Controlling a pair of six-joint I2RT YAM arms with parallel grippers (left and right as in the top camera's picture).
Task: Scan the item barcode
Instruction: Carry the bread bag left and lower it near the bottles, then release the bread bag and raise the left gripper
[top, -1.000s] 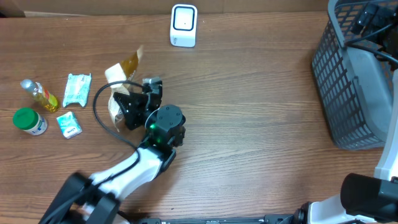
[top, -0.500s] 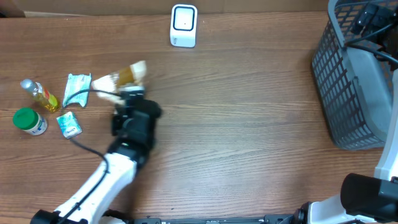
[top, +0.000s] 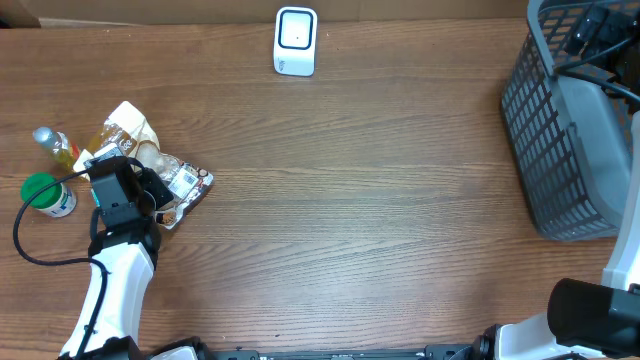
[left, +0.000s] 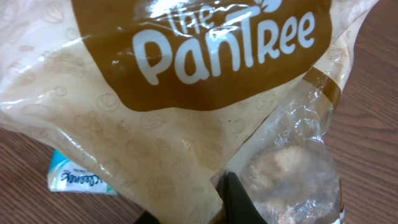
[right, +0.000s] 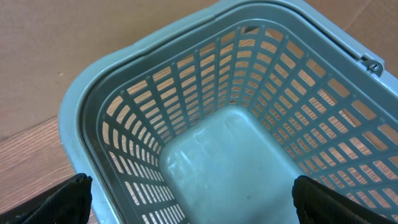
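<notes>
1. Located the snack bag (top: 132, 128) near the 9 o'clock edge of the table (top: 380, 220), well apart from the white scanner (top: 295, 41) at 12 o'clock.
2. Found the left gripper (top: 155, 192) pressed nearly together, pinching the bag at its lower end. Confirmed in the wrist view one dark finger (left: 235, 198) against the clear film, beside the tan printed panel.
3. Read "The Pantree" in white lettering on the bag's brown band. Saw pale pieces through the clear part.
4. Noted a white printed label (top: 186, 180) at the bag's 3 o'clock end, facing up in the overhead view. Could not make out a barcode on it.
5. Could not tell whether the bag rested on the table or hung clear of it.
6. Recorded a small bottle (top: 60, 148) of yellow liquid and a green-lidded jar (top: 46, 194) at 9 o'clock of the bag, near it. Saw a white-and-teal packet (left: 78, 180) showing past the bag's edge in the wrist view.
7. Found the right gripper (right: 193, 208) spread wide, holding nothing, above the grey basket (right: 155, 93) at the table's 3 o'clock edge.
</notes>
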